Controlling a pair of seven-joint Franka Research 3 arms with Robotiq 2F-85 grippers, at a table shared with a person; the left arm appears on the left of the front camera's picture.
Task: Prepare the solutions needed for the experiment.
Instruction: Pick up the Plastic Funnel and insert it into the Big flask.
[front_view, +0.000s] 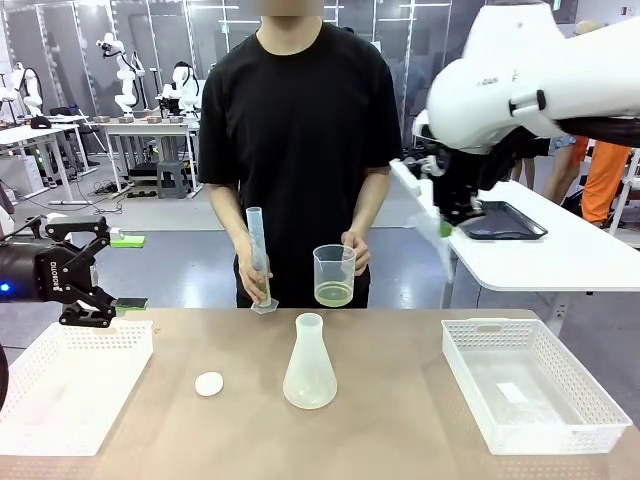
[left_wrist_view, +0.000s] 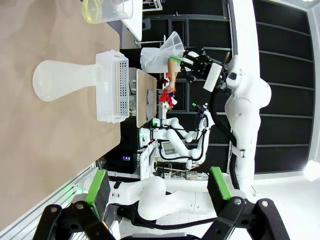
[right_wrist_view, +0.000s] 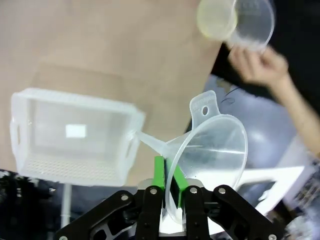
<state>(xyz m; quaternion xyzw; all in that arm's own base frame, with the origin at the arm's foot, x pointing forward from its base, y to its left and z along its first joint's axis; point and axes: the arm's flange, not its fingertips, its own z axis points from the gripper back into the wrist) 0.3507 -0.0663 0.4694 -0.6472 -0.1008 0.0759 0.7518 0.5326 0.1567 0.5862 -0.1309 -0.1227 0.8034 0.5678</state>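
right hand (right_wrist_view: 168, 172) pinches the funnel (right_wrist_view: 210, 150) by its thin rim, up right of the flask (front_view: 309, 365); it could swivel and topple the flask. left hand (front_view: 118, 272), left of the flask, gapes empty.

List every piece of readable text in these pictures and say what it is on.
"ROBOTIQ", turned sideways, on the black body of the robot's left hand.
Any marks on the measuring cylinder and the beaker are too faint to read.

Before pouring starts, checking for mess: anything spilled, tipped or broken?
Nothing stands out. The conical flask stands upright, the tabletop looks dry, the yellow-green liquid sits in the person's beaker, and the right gripper holds an intact funnel.
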